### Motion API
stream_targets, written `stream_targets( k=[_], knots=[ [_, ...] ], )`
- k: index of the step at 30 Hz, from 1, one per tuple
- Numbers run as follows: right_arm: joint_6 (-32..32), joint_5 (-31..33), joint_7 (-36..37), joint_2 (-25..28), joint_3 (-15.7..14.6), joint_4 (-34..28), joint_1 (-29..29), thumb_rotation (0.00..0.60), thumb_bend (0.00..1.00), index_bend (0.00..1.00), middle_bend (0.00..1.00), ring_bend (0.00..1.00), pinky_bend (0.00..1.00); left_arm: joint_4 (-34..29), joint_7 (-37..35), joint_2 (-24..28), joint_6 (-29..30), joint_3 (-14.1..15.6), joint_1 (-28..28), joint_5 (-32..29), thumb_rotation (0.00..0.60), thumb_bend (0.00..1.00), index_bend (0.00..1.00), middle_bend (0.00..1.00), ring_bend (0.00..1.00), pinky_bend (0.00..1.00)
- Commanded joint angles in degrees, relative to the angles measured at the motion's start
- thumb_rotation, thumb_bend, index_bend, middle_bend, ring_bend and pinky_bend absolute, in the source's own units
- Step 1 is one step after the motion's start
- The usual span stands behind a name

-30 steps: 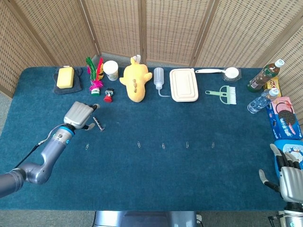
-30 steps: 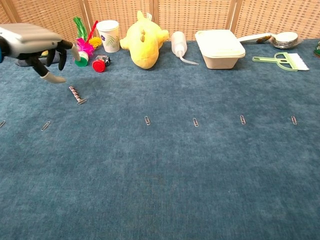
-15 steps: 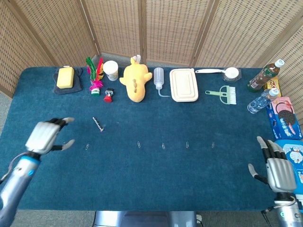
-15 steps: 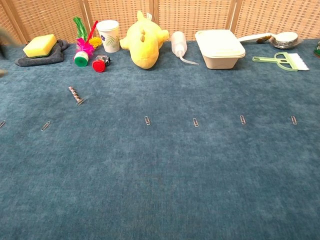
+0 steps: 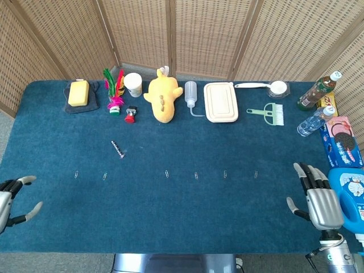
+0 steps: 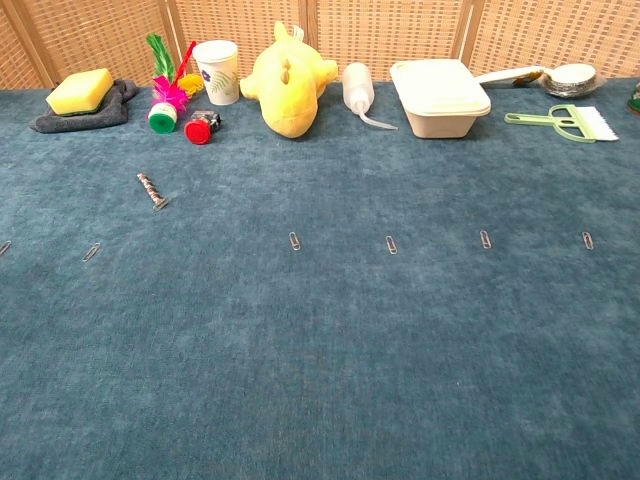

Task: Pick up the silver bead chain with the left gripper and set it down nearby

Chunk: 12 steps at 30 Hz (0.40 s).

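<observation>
Head view shows the chain (image 5: 118, 149) lying loose on the blue cloth (image 5: 187, 210), below the shuttlecock (image 5: 115, 91); the left hand (image 5: 7, 202) sits at the table's near-left edge, fingers spread and empty, well apart from it. Right hand (image 5: 319, 199) is spread too, idle. Judging by this, the chain looks set down, with only parking the arm left

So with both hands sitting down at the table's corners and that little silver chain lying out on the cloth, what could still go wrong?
The bead chain lies loose on the blue cloth, so a careless sweep of the left hand could likely drag or scatter it. Paper clips lie between that hand and the chain; fingers might catch one instead. The right hand hovers close to a blue box and could nudge it.
</observation>
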Motion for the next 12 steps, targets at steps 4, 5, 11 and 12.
stream_targets(
  k=[4,5,11,12],
  knots=[
    [0.51,-0.81,0.68,-0.15,-0.22,-0.45,0.18,0.51,0.38,0.0,0.08,0.08,0.13,-0.69,-0.17,0.34,1.83,-0.68,2.32,0.83,0.401,0.46,0.26,0.34,0.3,0.34],
    [1.03,-1.52,0.77,-0.19,-0.56,-0.29,-0.02,0.512,0.38,0.0,0.08,0.08,0.13,-1.58,0.28,0.68,2.4,-1.17,2.57,1.03,0.402,0.46,0.26,0.34,0.3,0.34],
    [1.35,-1.03,1.53,-0.43,-0.88,0.38,-0.4,0.513,0.38,0.0,0.08,0.08,0.13,-2.53,2.07,0.59,1.46,-2.71,3.17,0.09,0.401,0.46,0.26,0.34,0.3,0.34],
    [1.34,-0.95,1.56,-0.51,-0.86,0.44,-0.38,0.514,0.38,0.0,0.08,0.08,0.13,-2.61,2.11,0.51,1.2,-2.95,3.22,-0.18,0.4,0.46,0.26,0.34,0.3,0.34]
  ],
)
